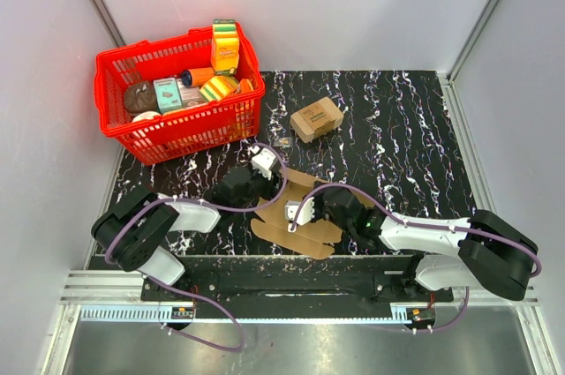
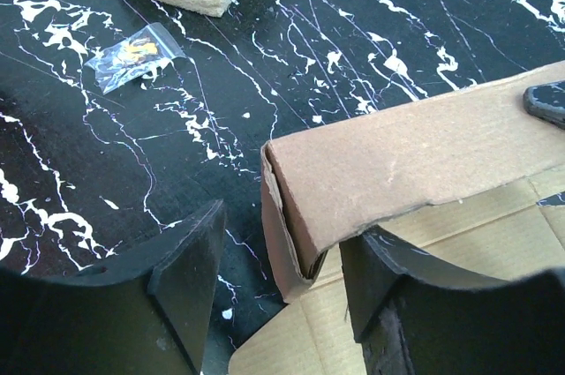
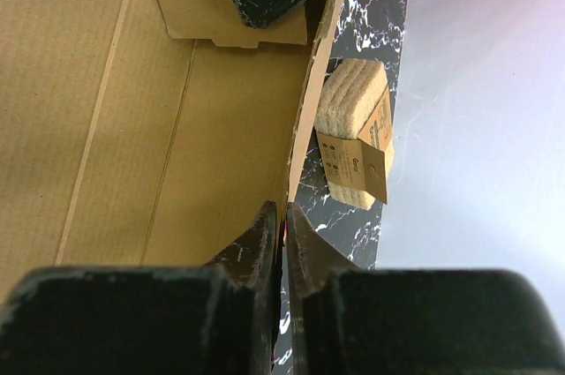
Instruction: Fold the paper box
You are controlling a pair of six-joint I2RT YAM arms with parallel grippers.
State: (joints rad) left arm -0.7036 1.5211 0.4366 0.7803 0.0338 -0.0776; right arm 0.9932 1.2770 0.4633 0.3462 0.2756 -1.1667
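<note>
1. Two arms reach inward to the paper box (image 1: 300,236), which lies partly folded on the black marbled table (image 1: 397,146), close to the near edge and between the two arm bases.
2. One long wall of the box (image 2: 397,154) stands raised above the flat part of the sheet. The left wrist view shows the wall's corner end, where the cardboard is doubled over.
3. The left gripper (image 2: 281,247) has its fingers spread, one on each side of that corner. The finger (image 2: 190,278) on the table side stands clear of the cardboard. The other finger (image 2: 380,287) sits under the wall's lower edge and may be touching it, though the view does not settle that.
4. The right gripper (image 3: 282,221) is pressed almost together, pinching the thin edge of an upright wall of the box (image 3: 132,128) between its fingertips.
5. A stack of tan sponge-like pads in a printed cardboard sleeve sits farther back on the table, well apart from the sheet, with a little clear plastic bag (image 2: 132,57) lying near it.
6. A red basket (image 1: 185,135) holding assorted packages stands at the far left of the table.
</note>
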